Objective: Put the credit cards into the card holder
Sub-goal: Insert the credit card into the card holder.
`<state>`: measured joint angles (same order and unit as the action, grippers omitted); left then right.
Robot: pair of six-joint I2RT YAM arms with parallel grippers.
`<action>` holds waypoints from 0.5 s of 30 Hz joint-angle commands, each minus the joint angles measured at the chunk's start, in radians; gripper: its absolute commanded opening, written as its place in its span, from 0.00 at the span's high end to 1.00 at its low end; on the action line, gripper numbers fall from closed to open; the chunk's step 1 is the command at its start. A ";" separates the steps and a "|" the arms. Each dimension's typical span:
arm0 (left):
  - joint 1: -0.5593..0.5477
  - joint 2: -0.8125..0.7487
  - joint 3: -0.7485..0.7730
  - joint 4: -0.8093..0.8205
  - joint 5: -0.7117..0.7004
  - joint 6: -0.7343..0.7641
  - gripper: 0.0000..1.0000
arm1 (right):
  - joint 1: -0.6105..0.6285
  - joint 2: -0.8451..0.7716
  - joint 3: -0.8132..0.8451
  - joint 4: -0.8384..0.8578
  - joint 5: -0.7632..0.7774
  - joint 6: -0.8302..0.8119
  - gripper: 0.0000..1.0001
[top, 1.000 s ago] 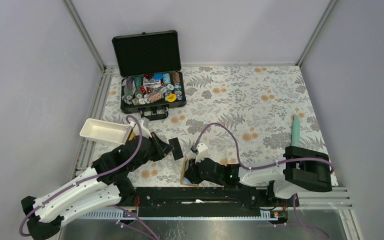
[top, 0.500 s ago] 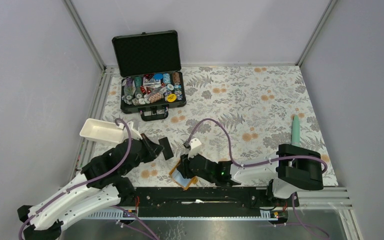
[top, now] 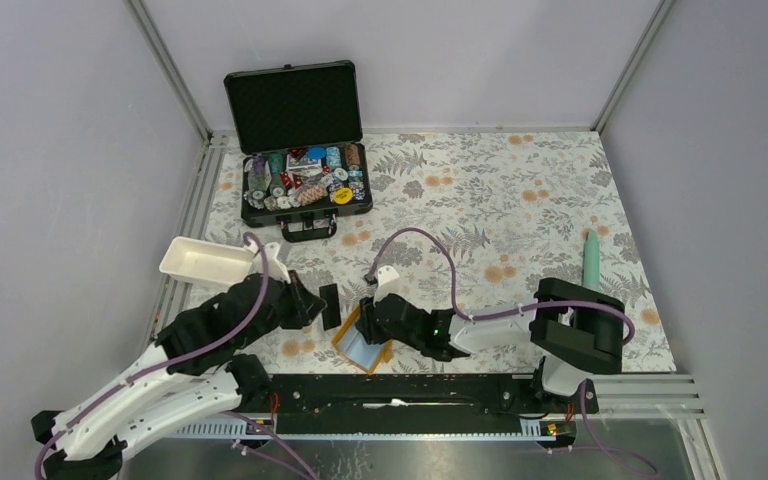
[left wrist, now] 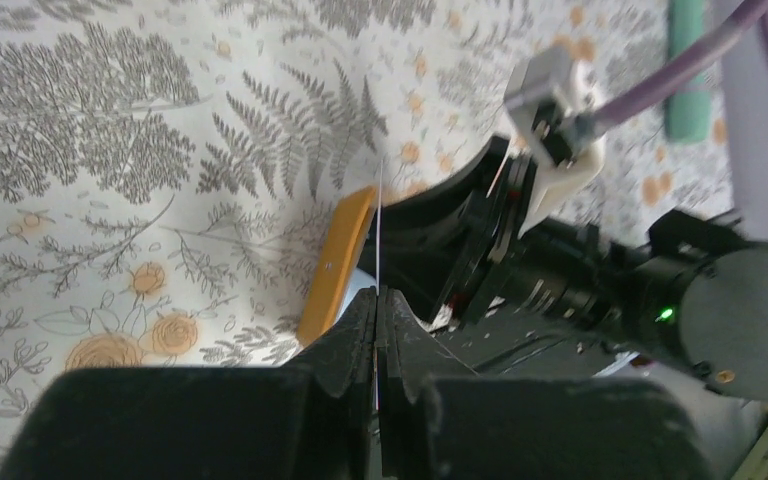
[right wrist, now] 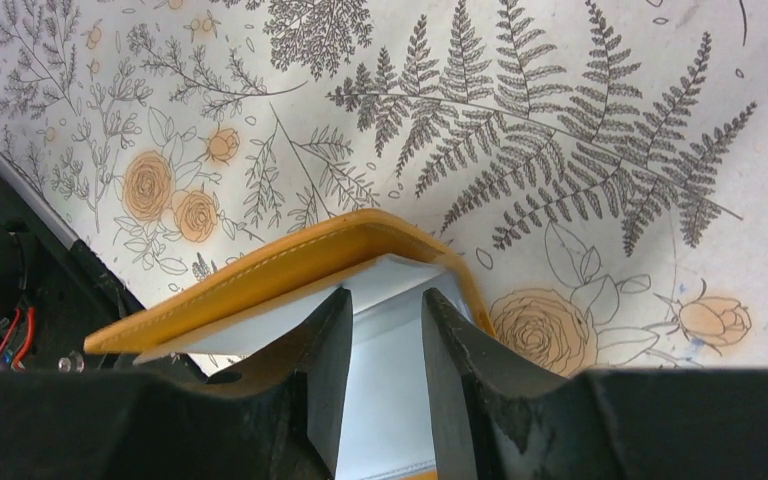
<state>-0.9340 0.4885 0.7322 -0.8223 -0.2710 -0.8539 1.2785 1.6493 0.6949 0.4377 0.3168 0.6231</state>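
My left gripper (top: 312, 306) is shut on a black credit card (top: 329, 305), which the left wrist view shows edge-on as a thin line (left wrist: 379, 225) rising from between the closed fingertips (left wrist: 378, 292). Just right of the card lies the orange card holder (top: 363, 342), open, with its pale blue sleeves showing. My right gripper (top: 375, 320) reaches into it. In the right wrist view its two fingers (right wrist: 385, 296) stand apart inside the holder (right wrist: 290, 262), with the pale sleeve between them. The card's edge points at the holder's orange cover (left wrist: 338, 265).
A black hard case (top: 305, 188) full of poker chips stands open at the back left. A white tray (top: 208, 262) sits by the left rail. A teal tool (top: 591, 258) lies at the right. A black rail (top: 390, 390) runs along the near edge.
The right gripper slid back with the card holder and its jaws widened, so the pale sleeves now show. The left gripper drew the black card slightly left and nearer.
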 commanded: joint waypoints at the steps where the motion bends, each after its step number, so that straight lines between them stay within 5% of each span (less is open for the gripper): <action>1: 0.004 0.078 0.022 -0.029 0.105 0.051 1.00 | -0.040 0.026 0.049 0.012 -0.052 -0.024 0.61; 15: 0.004 0.139 -0.064 0.148 0.265 0.037 1.00 | -0.070 0.134 0.125 -0.026 -0.168 -0.022 0.63</action>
<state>-0.9340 0.6136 0.7029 -0.7986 -0.0940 -0.8192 1.2160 1.7565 0.7815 0.4343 0.1825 0.6167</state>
